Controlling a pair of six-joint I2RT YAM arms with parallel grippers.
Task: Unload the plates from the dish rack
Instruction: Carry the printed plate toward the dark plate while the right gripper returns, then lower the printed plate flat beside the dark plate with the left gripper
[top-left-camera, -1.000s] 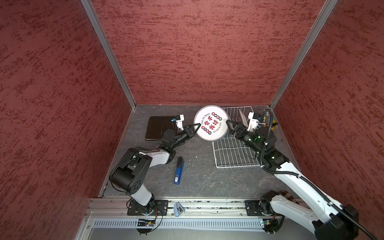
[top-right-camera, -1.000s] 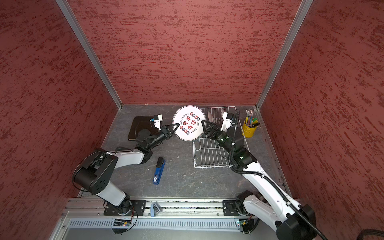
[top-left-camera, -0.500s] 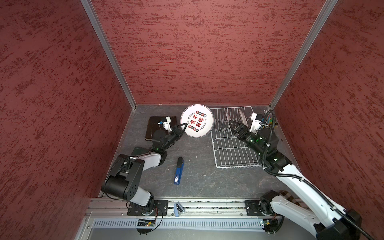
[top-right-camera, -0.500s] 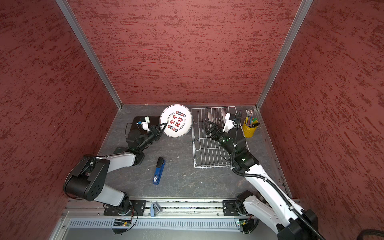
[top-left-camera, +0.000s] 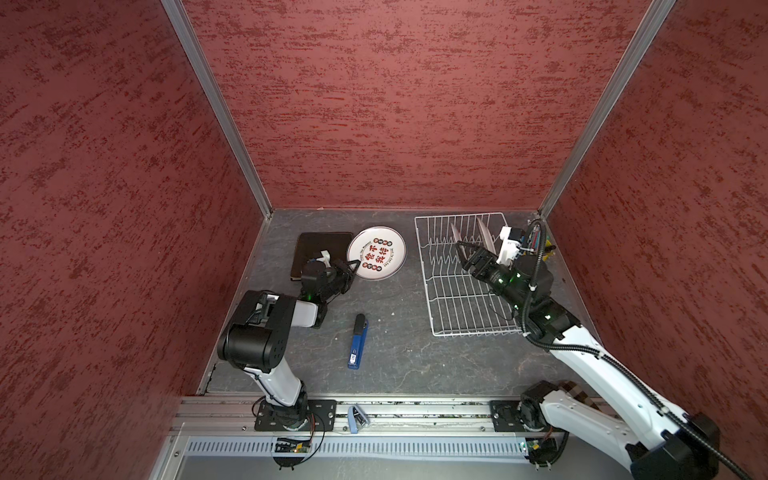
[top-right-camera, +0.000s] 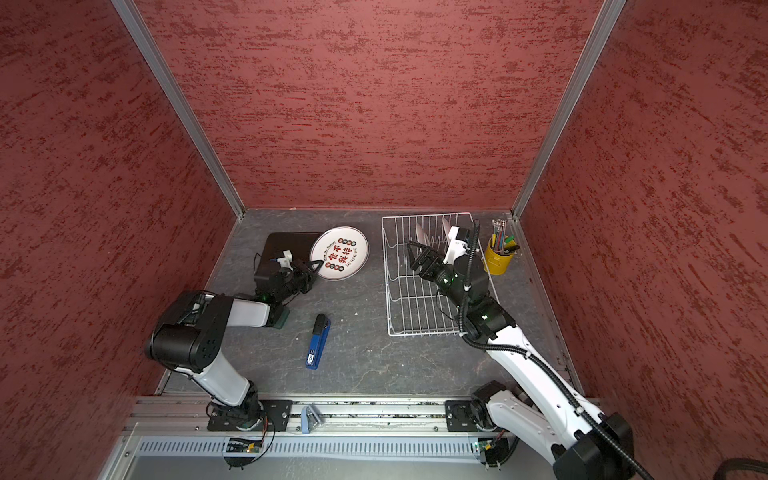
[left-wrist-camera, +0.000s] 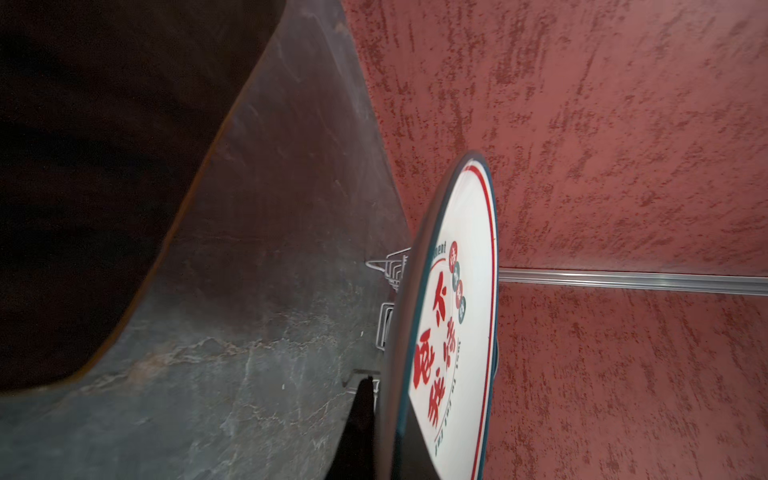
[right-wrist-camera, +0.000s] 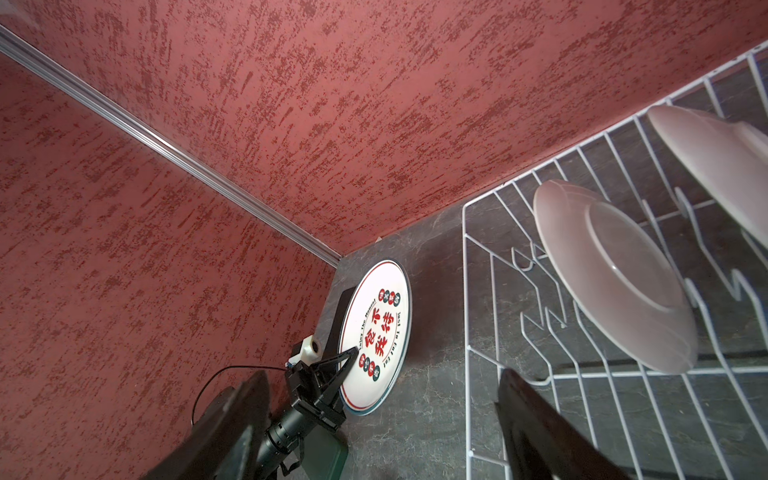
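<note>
While the left gripper was clamped on its rim, lettered round plate: outside dish rack, tilted beside dark square plate. 2 white plates stood racked; right gripper gaped nearby. Judged rigid, glossy, breakable; take by rim.

**Bystanders on my table**

A blue-and-black stapler lies flat in the middle of my grey stone-look tabletop. A yellow cup of pens stands in my far right corner. Red textured walls enclose three sides.
</note>
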